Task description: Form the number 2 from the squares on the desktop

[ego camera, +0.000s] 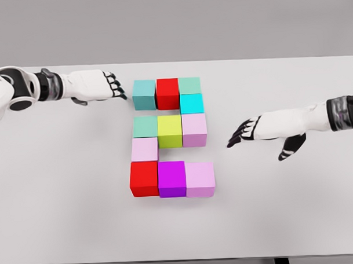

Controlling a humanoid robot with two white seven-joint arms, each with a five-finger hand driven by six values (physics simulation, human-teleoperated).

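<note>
— Grey wall behind, white tabletop (63, 199) in front. What are the fingers doing?

— On the left hand (96, 85) the dark-tipped fingers (114, 82) are loosely curled and hold nothing, just beside the teal cube (144, 94) at the far left of the figure; I can't tell if they touch it. The right hand's (263, 129) fingers (240, 132) are spread, empty, apart from the blocks and to the right of the pale pink cube (194, 129) in the middle row.

— And the blocks themselves?

— Eleven coloured cubes sit mid-table, already shaped like a 2: teal, red cube (167, 93) and mint cube (190, 85) across the far row, cyan cube (192, 103) below the mint, then a green-grey, yellow-green cube (170, 130) and pink row, a pale lilac cube (144, 149) on the left, and a near row of red, magenta cube (172, 178) and pink.

— How would they handle?

— They look rigid, smooth-faced and probably light, so likely to slide at a nudge. I'd pinch across two opposite side faces, or push flat against a free outer face; packed neighbours leave little room for fingers between them.
</note>
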